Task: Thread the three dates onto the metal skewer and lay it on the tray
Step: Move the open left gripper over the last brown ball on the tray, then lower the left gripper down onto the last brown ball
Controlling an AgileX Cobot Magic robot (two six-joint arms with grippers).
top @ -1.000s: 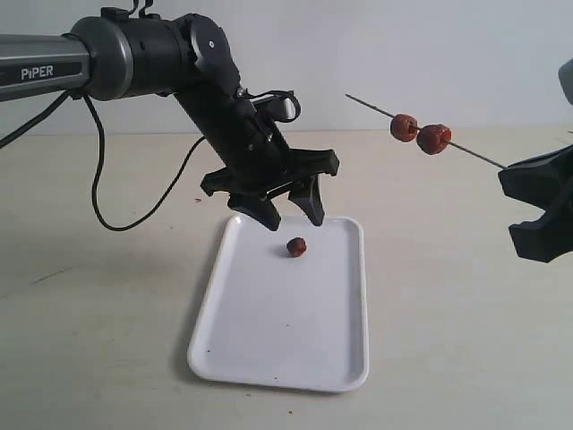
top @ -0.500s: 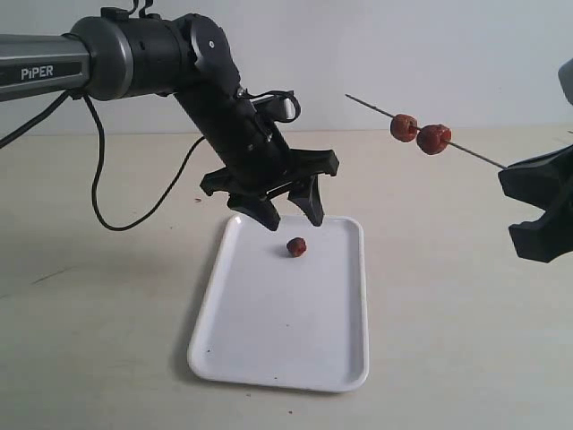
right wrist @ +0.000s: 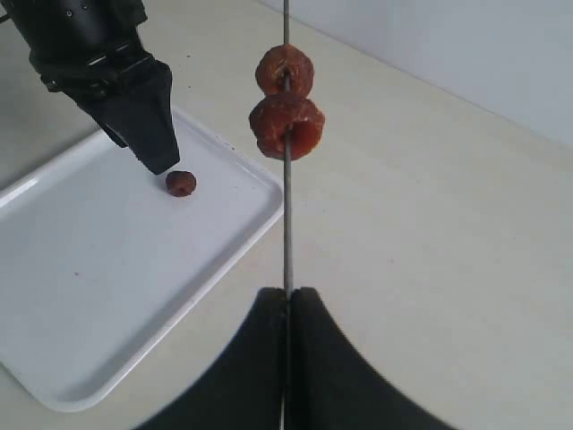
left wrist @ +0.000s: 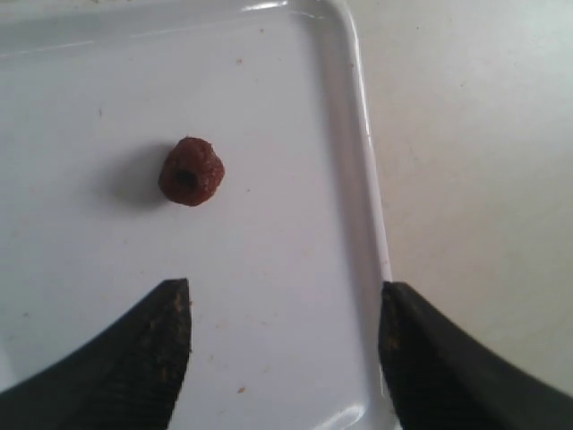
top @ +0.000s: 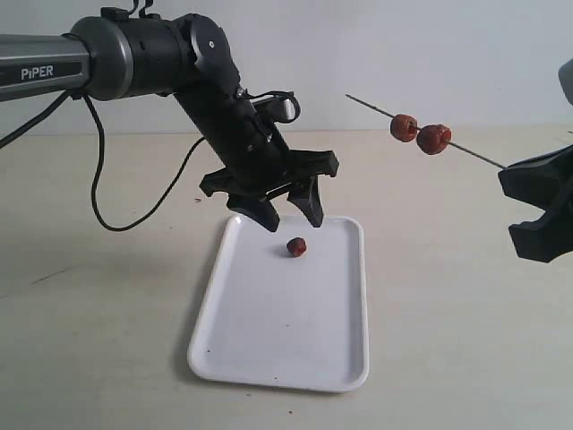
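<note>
Two dates (top: 434, 139) are threaded on the skewer (top: 372, 107), which the right claw (right wrist: 288, 300) grips at right. The third date (top: 296, 246) lies on the tray (top: 277, 340), far end, below the open left claw (top: 294, 215). Remaining: thread it, lay skewer down.

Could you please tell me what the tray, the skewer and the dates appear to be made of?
The tray looks like glossy white plastic or melamine, judging by the highlights on its rounded rim; glazed ceramic is possible. The skewer seems bare grey metal: thin, straight, faintly shiny. The dates look like dried fruit: matte, wrinkled, reddish-brown.
</note>
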